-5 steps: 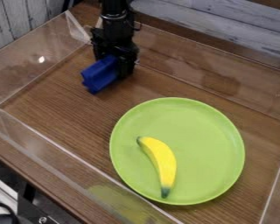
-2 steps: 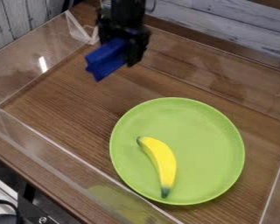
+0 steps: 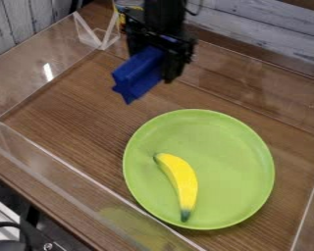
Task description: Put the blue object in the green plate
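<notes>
Pincer (image 3: 156, 59) grips the blue block (image 3: 137, 75), seemingly lifted to clear the plate's rim, above the counter (image 3: 71, 120) between its back edge and the green plate (image 3: 239, 149).

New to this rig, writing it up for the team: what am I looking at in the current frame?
One fixed-looking camera view, from above and to one side, of a brown wooden tabletop with see-through side walls. The dark shape at the top is a robot arm reaching in. Its dark jaws are blurred, but they appear to hold a deep-blue elongated block, tilted and seemingly off the table. Nearer the camera is a large round lime-green plate, with a curved yellow banana lying on it.
</notes>
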`<state>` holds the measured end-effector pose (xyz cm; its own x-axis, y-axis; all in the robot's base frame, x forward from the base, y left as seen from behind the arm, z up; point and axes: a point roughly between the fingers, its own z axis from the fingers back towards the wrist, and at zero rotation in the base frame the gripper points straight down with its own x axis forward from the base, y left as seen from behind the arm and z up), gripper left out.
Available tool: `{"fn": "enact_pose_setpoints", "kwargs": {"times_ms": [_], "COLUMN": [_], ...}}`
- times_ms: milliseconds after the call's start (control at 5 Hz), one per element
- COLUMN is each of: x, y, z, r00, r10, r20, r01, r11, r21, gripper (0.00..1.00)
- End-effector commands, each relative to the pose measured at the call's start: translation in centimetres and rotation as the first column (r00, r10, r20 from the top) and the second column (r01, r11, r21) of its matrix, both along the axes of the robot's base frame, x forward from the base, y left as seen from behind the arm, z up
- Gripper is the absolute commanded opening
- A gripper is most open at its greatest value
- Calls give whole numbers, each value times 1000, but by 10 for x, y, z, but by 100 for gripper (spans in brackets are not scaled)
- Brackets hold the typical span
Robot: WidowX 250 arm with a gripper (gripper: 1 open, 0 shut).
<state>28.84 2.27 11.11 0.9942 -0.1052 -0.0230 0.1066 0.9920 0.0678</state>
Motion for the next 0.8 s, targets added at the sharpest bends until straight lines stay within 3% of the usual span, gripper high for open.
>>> {"fn": "enact_pose_setpoints", "kwargs": {"times_ms": [0,200,600], "x": [-7,-18,-30], "y": [-31,-58,-72], "z": [14,14,13], "r00": [998,998,996], "r10": [0,-4,56], "r20": [61,64,69], "r01": [1,5,-55], "r11": [1000,1000,998], "r21": [-9,-19,-27], "gripper": [0,0,0]}}
